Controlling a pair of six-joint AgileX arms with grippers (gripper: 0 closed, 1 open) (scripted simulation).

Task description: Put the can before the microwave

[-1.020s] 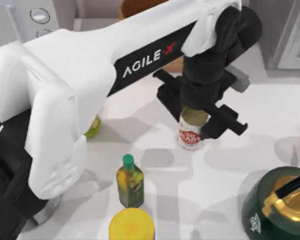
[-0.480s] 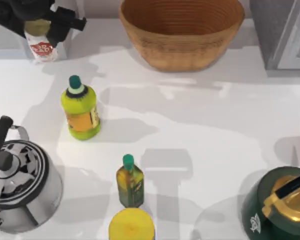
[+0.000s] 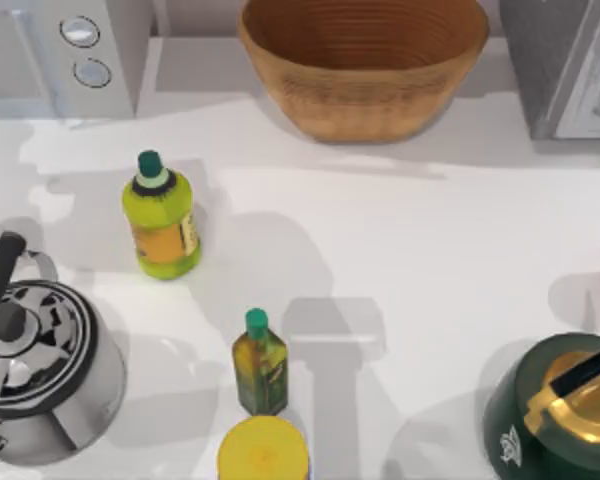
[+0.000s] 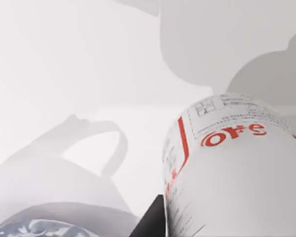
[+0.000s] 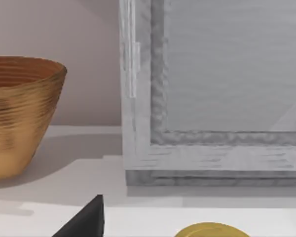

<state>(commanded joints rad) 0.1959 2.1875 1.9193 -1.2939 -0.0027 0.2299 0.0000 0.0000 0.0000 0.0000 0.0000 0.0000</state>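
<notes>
While the can [image 4: 237,168] sits against my left claw's finger [image 4: 150,222], its grip stays unclear.

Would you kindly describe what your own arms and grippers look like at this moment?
In the left wrist view, the left gripper appears as a matte black, sharp-cornered wedge with flat, plain faces. In the right wrist view, the right gripper appears as a similar matte black angular wedge. Neither piece carries visible markings, cables or colour accents.
</notes>
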